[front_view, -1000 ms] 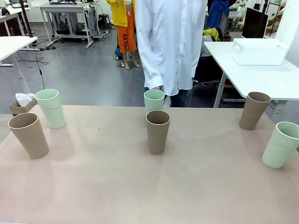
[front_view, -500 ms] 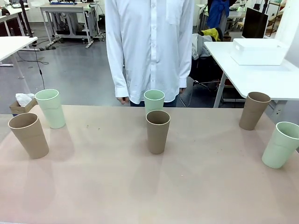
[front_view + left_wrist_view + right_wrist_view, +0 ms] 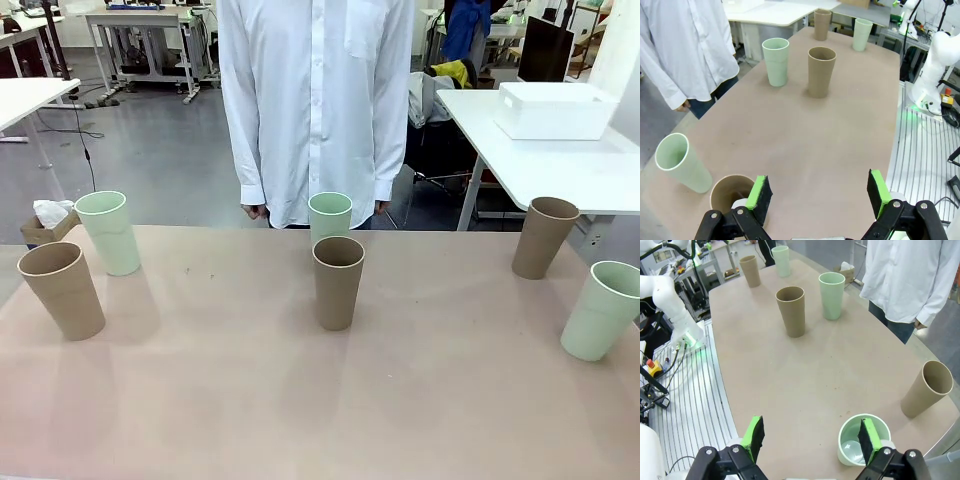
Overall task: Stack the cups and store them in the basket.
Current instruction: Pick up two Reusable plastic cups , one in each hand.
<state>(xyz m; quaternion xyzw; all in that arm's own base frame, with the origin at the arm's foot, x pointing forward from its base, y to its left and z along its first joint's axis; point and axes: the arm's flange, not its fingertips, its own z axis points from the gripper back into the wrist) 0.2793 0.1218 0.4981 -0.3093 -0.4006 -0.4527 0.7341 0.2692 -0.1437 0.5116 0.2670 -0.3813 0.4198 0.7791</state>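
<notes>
Left gripper (image 3: 818,182) — tan cup (image 3: 725,196) beside.

Open table (image 3: 200,400) either side of centre, tan cup (image 3: 338,285) and mint cup (image 3: 330,213) mid-table, person (image 3: 315,100) at far edge.

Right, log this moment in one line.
cups: six upright, unstacked; basket: on neighbouring table; left gripper: open, empty; right gripper: open, empty; person: at far edge

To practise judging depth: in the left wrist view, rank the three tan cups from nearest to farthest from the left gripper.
1. Near tan cup: at the bottom, right beside one finger of the open left gripper.
2. Middle tan cup: mid-table, next to a mint cup.
3. Far tan cup: at the table's far end.
</notes>
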